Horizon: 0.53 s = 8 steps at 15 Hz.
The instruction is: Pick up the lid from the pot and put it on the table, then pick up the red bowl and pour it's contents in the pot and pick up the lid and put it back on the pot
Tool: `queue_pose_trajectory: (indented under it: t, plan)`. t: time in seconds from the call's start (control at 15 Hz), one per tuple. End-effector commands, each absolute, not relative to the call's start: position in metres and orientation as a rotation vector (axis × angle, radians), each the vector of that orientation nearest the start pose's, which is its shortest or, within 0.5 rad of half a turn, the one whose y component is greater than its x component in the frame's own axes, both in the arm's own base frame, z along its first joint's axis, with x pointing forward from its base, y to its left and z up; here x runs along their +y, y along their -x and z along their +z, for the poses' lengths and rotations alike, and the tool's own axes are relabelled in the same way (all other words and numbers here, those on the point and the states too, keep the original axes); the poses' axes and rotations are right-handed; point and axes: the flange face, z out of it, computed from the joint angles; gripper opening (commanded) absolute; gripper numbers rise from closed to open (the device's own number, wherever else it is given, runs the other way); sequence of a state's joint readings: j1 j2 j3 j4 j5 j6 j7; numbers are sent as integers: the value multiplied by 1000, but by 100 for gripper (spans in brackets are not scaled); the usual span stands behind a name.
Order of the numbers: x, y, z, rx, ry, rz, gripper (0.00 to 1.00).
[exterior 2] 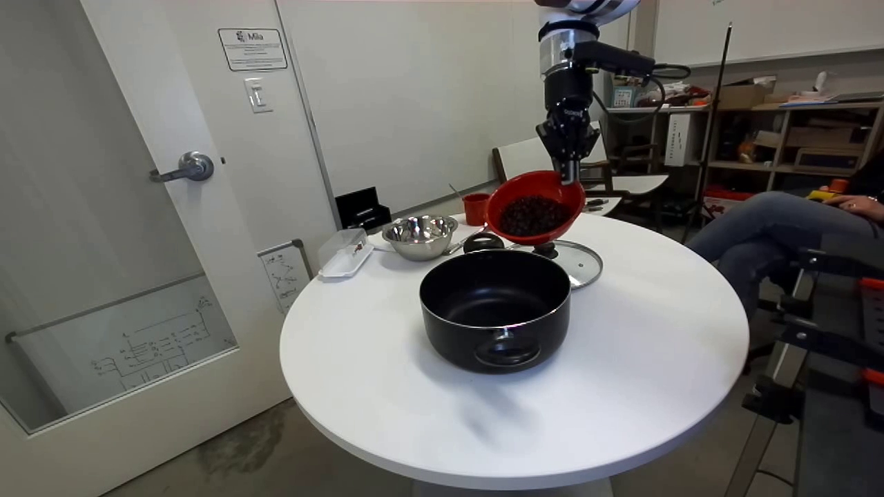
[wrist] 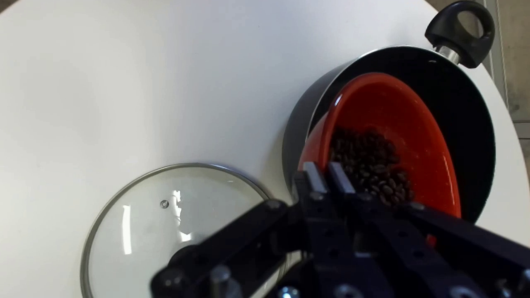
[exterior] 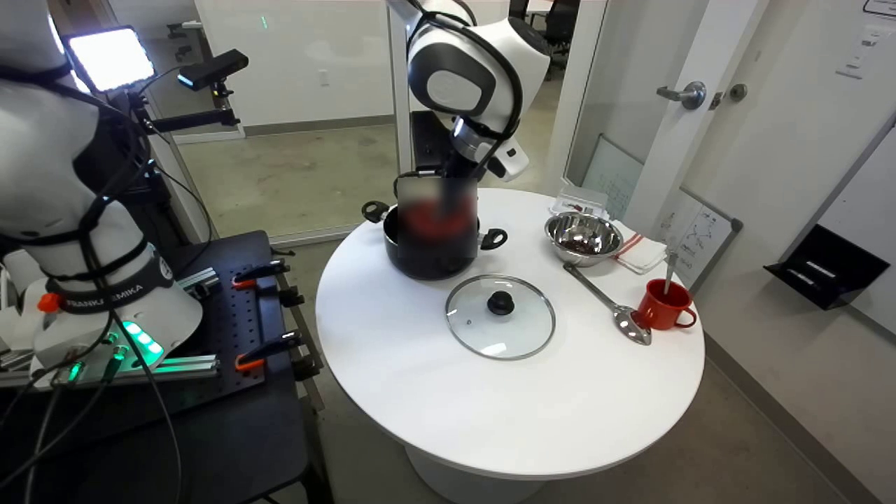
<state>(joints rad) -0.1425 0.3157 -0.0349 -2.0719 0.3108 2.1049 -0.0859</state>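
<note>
As dark beans [exterior 2: 530, 217] sit in a tilted red bowl [exterior 2: 539, 183], the robot's gripper [exterior 2: 569, 174] holds the bowl by its upper rim in an exterior view. The bowl hangs below and picture-left of the gripper, its mouth turned toward the viewer and apparently toward the black pot [exterior 2: 459, 335], which stands lower and nearer; the pot's visible floor is bare.

In an exterior view, the glass lid [exterior: 500, 320] lies flat on the white table [exterior: 553, 409] just beside the pot, while a blur veils the gripper's end and the bowl, a red smudge over the pot.

In the wrist view, the jaws stand nearly together, the bowl's left rim pinched between them. The bowl reaches rightward from that hold, over the pot's opening. Round, it has no long axis; its mouth shows as an oval slanting from upper left to lower right, leaning rightward. The beans lie short of the right-hand lip. Pouring looks to be the step in hand, likely needing that lip rolled lower.
</note>
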Motion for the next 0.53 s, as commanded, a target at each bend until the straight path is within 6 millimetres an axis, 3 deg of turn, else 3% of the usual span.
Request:
queue_pose_trajectory:
  t: [0.0,0.47]
  plan:
    - [-72,-546,260,418,2832,318,2]
    - [-47,-546,252,362,2834,252,2]
